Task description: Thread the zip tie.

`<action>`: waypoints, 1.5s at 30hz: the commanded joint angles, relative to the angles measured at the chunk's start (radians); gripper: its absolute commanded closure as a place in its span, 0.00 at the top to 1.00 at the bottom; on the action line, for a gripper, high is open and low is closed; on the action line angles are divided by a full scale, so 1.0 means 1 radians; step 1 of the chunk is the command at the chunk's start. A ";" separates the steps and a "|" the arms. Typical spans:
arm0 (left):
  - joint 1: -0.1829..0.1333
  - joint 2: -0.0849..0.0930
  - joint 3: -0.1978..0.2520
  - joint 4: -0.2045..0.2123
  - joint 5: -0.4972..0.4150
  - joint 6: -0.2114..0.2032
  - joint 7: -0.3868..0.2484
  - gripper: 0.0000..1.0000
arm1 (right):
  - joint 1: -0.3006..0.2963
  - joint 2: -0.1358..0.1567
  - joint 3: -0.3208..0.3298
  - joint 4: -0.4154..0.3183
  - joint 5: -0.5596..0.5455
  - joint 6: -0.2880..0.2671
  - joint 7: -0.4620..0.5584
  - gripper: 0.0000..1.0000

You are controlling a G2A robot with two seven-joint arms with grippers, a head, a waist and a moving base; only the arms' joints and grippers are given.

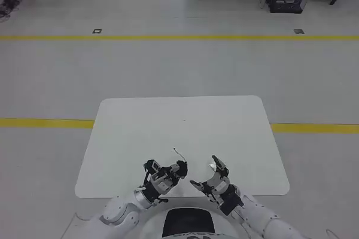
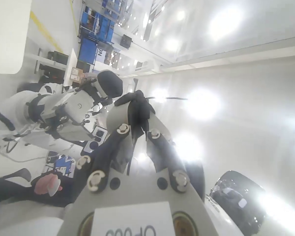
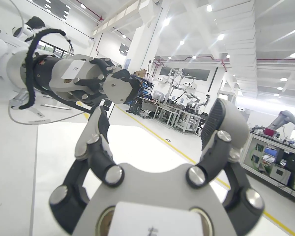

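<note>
Count: one table [image 1: 185,119], two grippers, one zip tie [image 1: 179,155].

Left gripper [image 1: 180,168]: I see it over the near edge of the table. In its own wrist view the left gripper [image 2: 137,99] has its two dark fingertips pressed together with no gap, clamped on the zip tie [image 2: 167,97]. One thin black length of the tie sticks out past the tips into the air. From above, that free end lies over the near-middle of the table and points away from the robot. I cannot make out the tie's head or any loop.

Right gripper [image 1: 207,174]: just beside the left one, apart from it and not touching the tie. In its wrist view the right gripper [image 3: 159,116] is spread wide, with nothing between its two ribbed pads [image 3: 211,121]. The same view shows the left gripper [image 3: 127,87] closed up.

Labels: three white stickers counted. There is one on the left gripper's body [image 3: 72,71], one on the right gripper's base [image 3: 157,222], and one on the left base in the left wrist view [image 2: 135,219]. Each carries dark print, which I am not transcribing.

Floor, top view: two yellow lines, one far [image 1: 167,37] and one passing behind the table [image 1: 42,123].
</note>
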 commanded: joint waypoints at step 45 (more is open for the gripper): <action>0.080 -0.073 -0.106 -0.012 0.015 0.000 -0.065 0.00 | 0.068 -0.117 0.022 0.081 -0.064 -0.078 0.000 0.33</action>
